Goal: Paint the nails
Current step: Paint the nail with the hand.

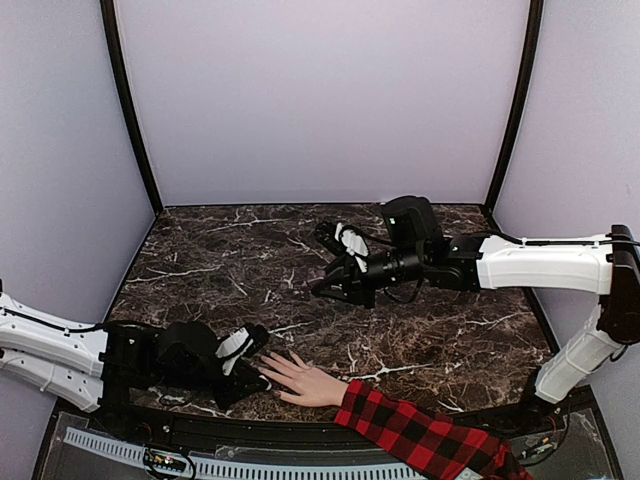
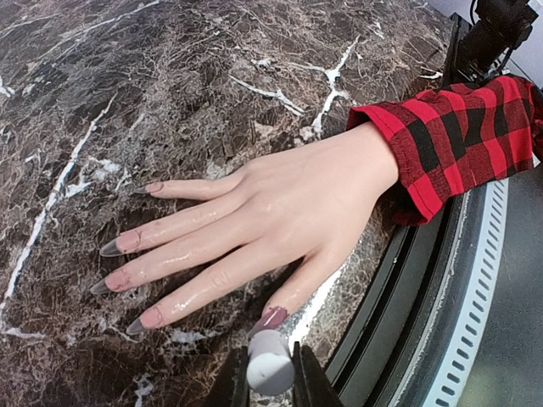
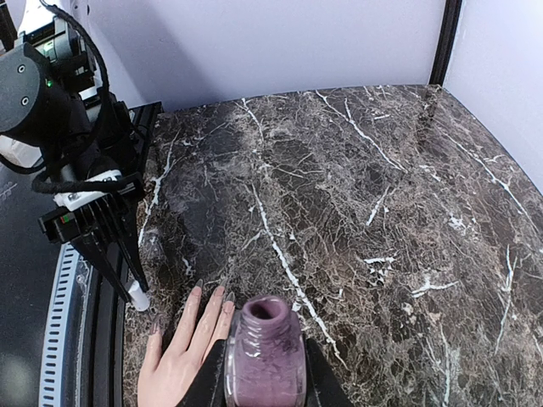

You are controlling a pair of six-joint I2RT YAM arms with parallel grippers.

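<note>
The left claw (image 2: 271, 387) is clenched on a small white cap (image 2: 270, 362), low over the near edge of the desk (image 1: 200, 260). It sits right at the tip of the closest digit of the mannequin hand (image 2: 288, 212). Whether anything below the cap touches that nail cannot be seen.

The right claw (image 1: 330, 283) is well apart from the hand, out over the middle of the desk. It grasps an open polish bottle (image 3: 265, 356), upright, with mauve contents and a bare neck.

The hand lies palm down at the front of the dark, white-veined marble, fingers spread and pointing toward the left arm. Its red-and-black plaid sleeve (image 1: 420, 432) runs off over the black rail (image 2: 399, 288) at the desk's front edge. That rail and the ribbed white strip beyond it crowd the left claw on its near side.

Lavender walls (image 1: 320, 90) and black corner posts (image 1: 130, 110) close in the back and both sides. Wide bare marble lies between the two arms and behind the hand.

The nails (image 2: 113, 247) are long and pointed, pinkish at the base with greyish, translucent tips. The one nearest the cap (image 2: 270, 319) looks coated in glossy mauve.
</note>
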